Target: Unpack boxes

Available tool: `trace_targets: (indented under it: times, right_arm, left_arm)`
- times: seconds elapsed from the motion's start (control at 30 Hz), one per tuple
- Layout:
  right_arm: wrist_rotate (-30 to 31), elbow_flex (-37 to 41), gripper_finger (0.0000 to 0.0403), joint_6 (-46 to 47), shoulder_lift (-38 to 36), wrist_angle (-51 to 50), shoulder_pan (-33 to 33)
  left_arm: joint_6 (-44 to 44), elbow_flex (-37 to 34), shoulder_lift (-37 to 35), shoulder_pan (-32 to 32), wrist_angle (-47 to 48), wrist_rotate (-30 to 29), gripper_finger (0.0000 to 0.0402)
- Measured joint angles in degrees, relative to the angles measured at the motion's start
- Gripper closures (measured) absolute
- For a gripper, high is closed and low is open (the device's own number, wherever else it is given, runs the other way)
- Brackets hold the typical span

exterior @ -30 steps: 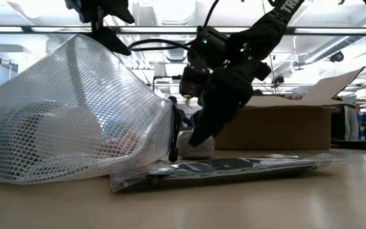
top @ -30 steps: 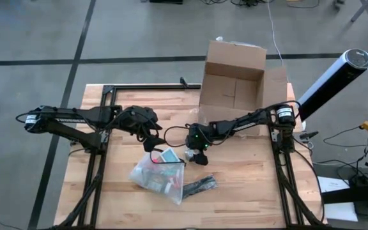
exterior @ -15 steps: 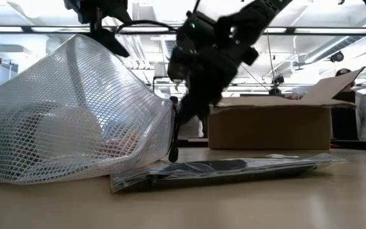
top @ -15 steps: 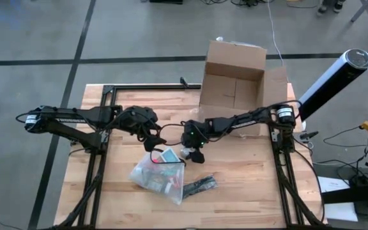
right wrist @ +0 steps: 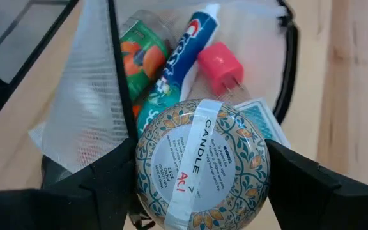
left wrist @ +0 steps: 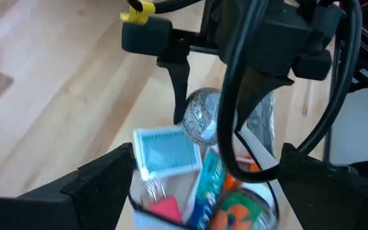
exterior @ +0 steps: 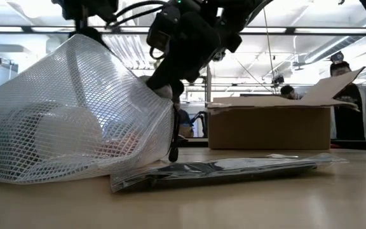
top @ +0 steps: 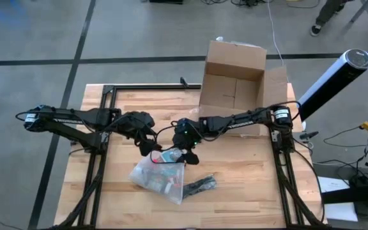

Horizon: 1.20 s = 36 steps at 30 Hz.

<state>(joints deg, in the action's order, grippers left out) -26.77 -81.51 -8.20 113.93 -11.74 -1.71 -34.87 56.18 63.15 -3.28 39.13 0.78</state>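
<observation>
The right tool (right wrist: 200, 211) is gripping a round candle tin (right wrist: 200, 163) between its two fingers and is hovering over the open mouth of the mesh zip pouch (top: 157, 176). The main risk is a missed drop: the tin is sitting above the mouth's edge rather than its centre, so if released here it is likely to strike the black zip rim, roll across the table (top: 248, 185) and stop against the flat black packet (top: 200, 186) near the table's front edge. A second risk is a collapse of the mouth. The left tool (top: 147, 144) is reaching to the upper edge of the pouch with its fingers spread; whether they are catching the mesh cannot be told, and if they are not, the opening is likely to sag shut under the tin. The cables of both arms are also crossing close together above the pouch and are at risk of snagging.

The right arm is stretching from the table's right side toward its centre, wrist pitching down over the pouch. The left arm is extending from the left side, tool meeting the pouch from that side. The pouch is already holding a toothpaste tube (right wrist: 174, 61), a pink plug (right wrist: 220, 66) and a blue card pack (left wrist: 165, 150).

The cardboard box (top: 233, 82) is standing open at the table's rear edge toward the right corner, flaps up, well apart from both tools.
</observation>
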Motion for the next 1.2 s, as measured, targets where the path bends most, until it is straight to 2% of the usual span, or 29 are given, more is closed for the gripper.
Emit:
trace_targets:
  times: [0.27,0.43,0.53,0.73,0.93,1.2]
  right_arm:
    - [-5.3,-2.6,0.0132,0.6,3.5,0.1,0.5]
    - [-5.0,-3.6,0.0132,0.7,4.0,0.2,0.6]
    - [-2.0,-4.0,0.0132,0.5,4.1,0.3,0.1]
    - [-1.2,-4.3,0.0132,0.0,4.1,-0.3,-1.2]
    - [-2.1,-4.3,0.0132,-0.1,6.0,0.4,-0.5]
    - [-4.3,-4.5,0.0132,-0.9,7.9,1.0,2.4]
  left_arm:
    - [-9.7,-0.1,-2.4,-9.0,6.8,-6.1,0.0048]
    - [-18.4,-0.1,-2.5,-16.0,9.1,-7.3,0.0048]
    - [-23.9,-0.1,-2.3,-20.2,9.1,-8.3,0.0048]
    - [-35.0,-0.1,-1.7,-28.4,8.9,-11.2,0.0048]
    - [-42.1,-0.1,2.1,-34.8,7.3,-13.5,0.0048]
    - [-44.2,-0.1,10.0,-37.2,4.8,-13.8,0.0048]
